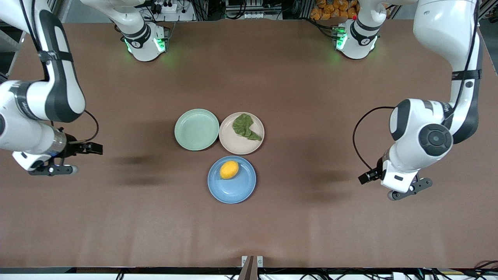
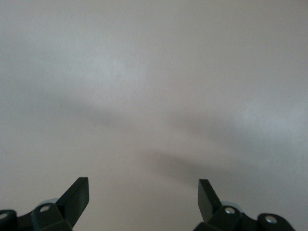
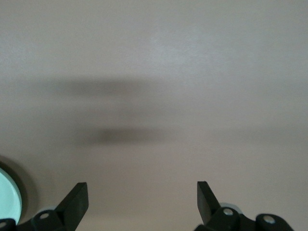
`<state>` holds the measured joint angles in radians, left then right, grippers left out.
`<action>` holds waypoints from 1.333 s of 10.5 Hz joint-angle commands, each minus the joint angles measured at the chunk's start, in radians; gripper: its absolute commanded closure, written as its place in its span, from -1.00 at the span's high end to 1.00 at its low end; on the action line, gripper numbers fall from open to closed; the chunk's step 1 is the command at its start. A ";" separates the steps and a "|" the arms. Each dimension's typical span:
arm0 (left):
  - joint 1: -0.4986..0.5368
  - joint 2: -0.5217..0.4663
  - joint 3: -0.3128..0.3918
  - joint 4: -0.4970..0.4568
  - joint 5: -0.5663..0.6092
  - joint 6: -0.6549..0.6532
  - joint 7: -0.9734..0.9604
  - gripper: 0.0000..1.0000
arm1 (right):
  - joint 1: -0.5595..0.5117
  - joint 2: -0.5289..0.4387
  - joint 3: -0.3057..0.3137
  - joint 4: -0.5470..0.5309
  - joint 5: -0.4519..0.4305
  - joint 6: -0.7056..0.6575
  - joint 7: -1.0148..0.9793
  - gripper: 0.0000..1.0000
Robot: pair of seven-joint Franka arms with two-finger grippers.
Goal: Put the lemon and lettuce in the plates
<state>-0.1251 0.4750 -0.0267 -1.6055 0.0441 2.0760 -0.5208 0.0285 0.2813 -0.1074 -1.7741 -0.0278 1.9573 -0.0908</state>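
Brown table (image 1: 116,217): lemon (image 1: 229,170) on blue plate (image 1: 232,194), lettuce (image 1: 245,126) on beige plate (image 1: 240,146) beside it; left gripper (image 2: 143,195) and right gripper (image 3: 142,196) well apart from the blue plate, spread wide, empty.

A pale mint-green plate (image 1: 197,129) sits, apparently empty, on the brown table (image 1: 116,217).

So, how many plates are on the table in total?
3. The mint-green plate is empty, the beige-pink plate beside it holds the lettuce, and the blue plate, nearest the front camera, holds the lemon.
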 commanded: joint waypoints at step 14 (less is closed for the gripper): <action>0.119 -0.498 -0.154 -0.351 -0.036 -0.036 0.199 1.00 | -0.053 -0.188 0.038 0.305 -0.009 -0.443 0.034 1.00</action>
<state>0.0034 0.0003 -0.2064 -1.9955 0.0350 2.0519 -0.3603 -0.0160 0.0923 -0.0835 -1.4900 -0.0399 1.5315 -0.0804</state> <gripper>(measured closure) 0.000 0.000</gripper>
